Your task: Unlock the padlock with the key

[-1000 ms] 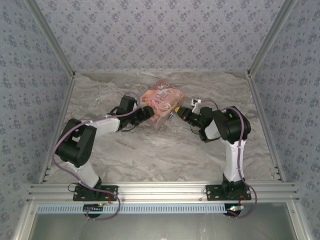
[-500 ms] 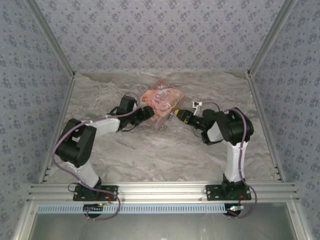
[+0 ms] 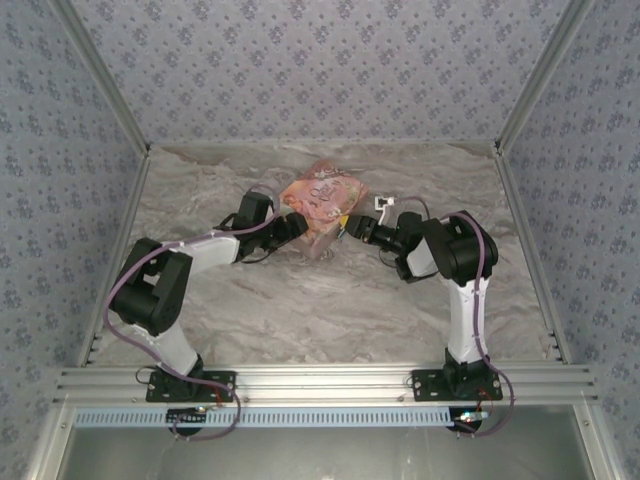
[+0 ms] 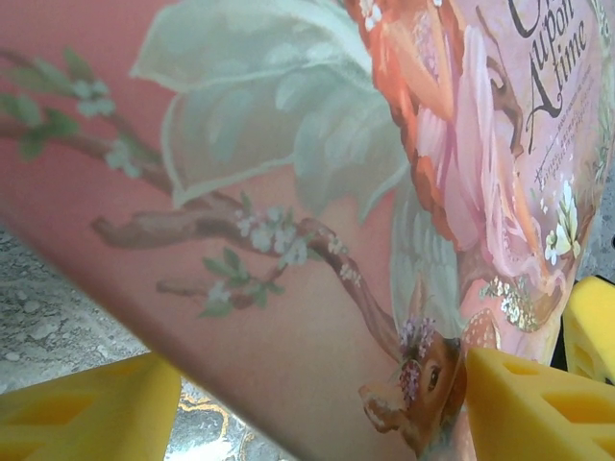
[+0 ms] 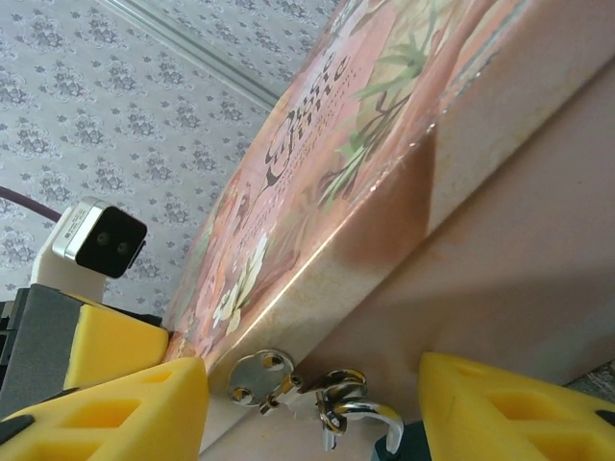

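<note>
In the top external view the pink box [image 3: 322, 200] stands tilted on the marbled table [image 3: 300, 300] a little above the middle of the frame. The left gripper [image 3: 296, 224] is at its lower left side and the right gripper [image 3: 348, 226] at its lower right side. The padlock is too small to make out from here. In the left wrist view the box's illustrated face crosses the whole frame, with the table showing at the lower left. The left gripper [image 4: 322, 360] has one yellow finger at the bottom left and the other at the bottom right. The box lies between them and meets both, so the jaws are clamped on the box. In the right wrist view the right gripper [image 5: 312, 370] has its yellow fingers well apart at the bottom left and bottom right, gripping nothing. In the gap, at the bottom centre, the padlock [image 5: 357, 407] hangs against the box's lower edge. Its curved silvery shackle is plain, and a sliver of blue body is cut off by the frame's bottom edge. Just to its left is a small round tab [image 5: 260, 374] with two holes, which may or may not be the key. At the left edge the left wrist camera [image 5: 99, 235] sits above a yellow finger pressed to the box, and the patterned wall [image 5: 125, 86] is in the upper left.
</note>
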Robot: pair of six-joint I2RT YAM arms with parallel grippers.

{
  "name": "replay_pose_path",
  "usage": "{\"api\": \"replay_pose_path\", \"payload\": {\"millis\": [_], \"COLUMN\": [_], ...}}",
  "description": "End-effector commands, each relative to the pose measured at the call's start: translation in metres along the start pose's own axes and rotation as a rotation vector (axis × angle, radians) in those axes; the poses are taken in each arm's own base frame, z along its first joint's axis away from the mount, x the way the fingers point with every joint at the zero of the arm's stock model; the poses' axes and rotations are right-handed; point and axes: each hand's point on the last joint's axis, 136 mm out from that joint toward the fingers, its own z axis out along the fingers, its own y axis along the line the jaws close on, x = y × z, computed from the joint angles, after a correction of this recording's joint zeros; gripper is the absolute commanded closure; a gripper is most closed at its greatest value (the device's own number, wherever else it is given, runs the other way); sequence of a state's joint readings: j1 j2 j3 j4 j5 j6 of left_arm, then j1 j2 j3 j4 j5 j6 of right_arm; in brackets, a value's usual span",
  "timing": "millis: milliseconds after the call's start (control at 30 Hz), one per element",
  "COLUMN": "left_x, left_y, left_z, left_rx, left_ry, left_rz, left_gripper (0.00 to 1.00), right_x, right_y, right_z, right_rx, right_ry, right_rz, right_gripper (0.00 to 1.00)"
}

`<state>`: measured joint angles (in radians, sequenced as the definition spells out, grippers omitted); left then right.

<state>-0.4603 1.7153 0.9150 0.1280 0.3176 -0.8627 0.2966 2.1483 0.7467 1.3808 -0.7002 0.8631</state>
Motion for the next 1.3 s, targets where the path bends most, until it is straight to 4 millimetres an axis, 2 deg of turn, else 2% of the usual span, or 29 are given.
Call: {"api": "replay_pose_path", "payload": {"millis": [0,167,333,500,700,867,1267], "left_x": [0.046,0.045,0.042,0.038,0.036,0.036,0.035], "left_y": [0.054,0.055,0.058,0.059,0.058,0.059,0.058], "left_z": [0.001,0.001,0.0,-0.001,-0.001,-0.003,-0.003], "left_rx": [-0.185,-0.188,-0.191,-0.19,-0.188,-0.191,-0.188], "left_ry": [0.143,0.139,0.132,0.124,0.123,0.121,0.118], "left_rz": [-0.042,-0.043,-0.051,-0.056,-0.056,-0.058,-0.056], "left_gripper": [0.25,0.25,0.25,0.25,0.25,0.25,0.25], "right_x": [0.013,0.022,0.028,0.038,0.032,0.025,0.028], "right_y": [0.005,0.01,0.012,0.01,0.012,0.013,-0.001], "right_z": [0.006,0.003,0.0,-0.001,0.001,0.0,-0.008], "right_rx": [-0.036,-0.057,-0.059,-0.049,-0.067,-0.069,-0.024], "right_ry": [0.05,0.08,0.099,0.124,0.111,0.096,0.096], "right_rz": [-0.022,-0.021,-0.026,-0.037,-0.046,-0.054,-0.022], "right_gripper": [0.42,0.48,0.48,0.43,0.44,0.53,0.83]}}
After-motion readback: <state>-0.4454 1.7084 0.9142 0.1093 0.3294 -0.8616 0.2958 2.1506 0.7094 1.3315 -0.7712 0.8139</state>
